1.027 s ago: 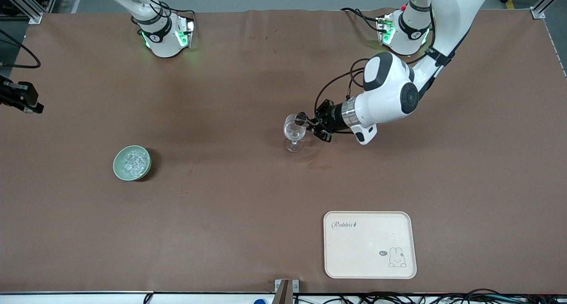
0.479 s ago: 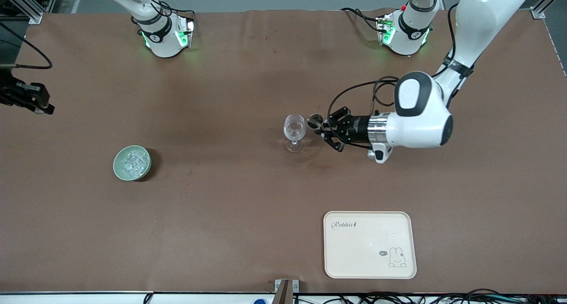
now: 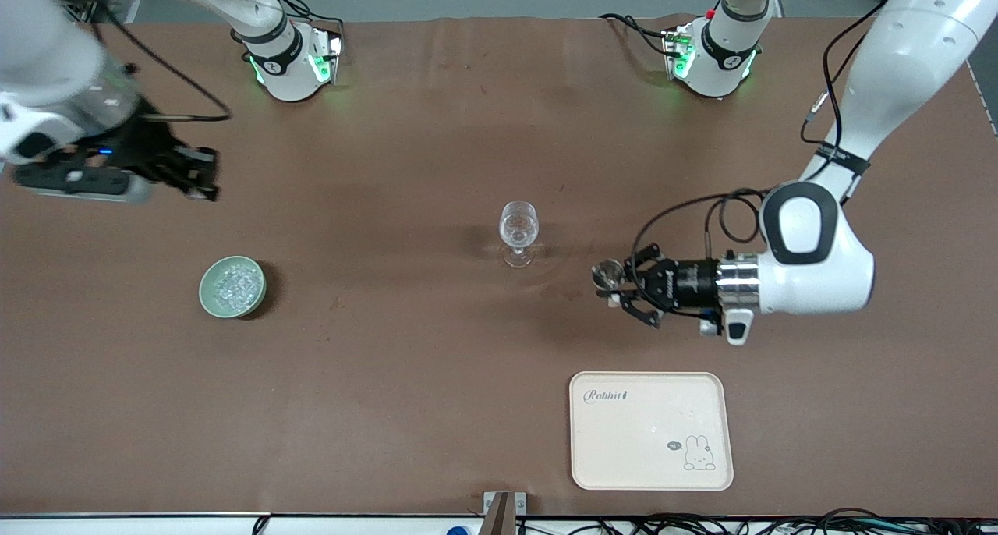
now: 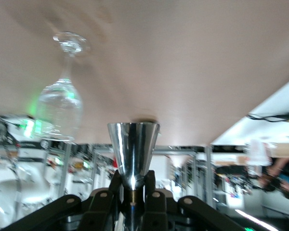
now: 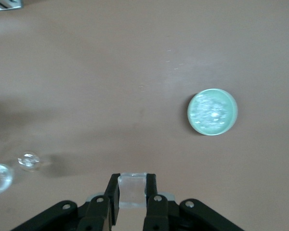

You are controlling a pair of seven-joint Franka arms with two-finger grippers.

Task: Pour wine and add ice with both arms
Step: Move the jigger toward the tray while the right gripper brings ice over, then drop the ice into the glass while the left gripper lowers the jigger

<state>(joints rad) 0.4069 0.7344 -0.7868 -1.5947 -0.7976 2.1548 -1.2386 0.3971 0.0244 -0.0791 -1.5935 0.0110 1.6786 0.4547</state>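
One wine glass (image 3: pixel 518 231), one bowl (image 3: pixel 232 286), one tray (image 3: pixel 651 430), two arms.

Even, diffuse overhead light lit the brown table (image 3: pixel 405 379) brightly, with only soft, faint shadows beside the pale green bowl (image 3: pixel 232 286) and under the left arm (image 3: pixel 811 258). Green indicator lights glowed at both arm bases. The right arm (image 3: pixel 54 106) was smeared by motion blur in the front view. In the left wrist view the wine glass (image 4: pixel 61 103) looked soft and the background hazy, while the steel measuring cup (image 4: pixel 133 154) showed sharp glare streaks.
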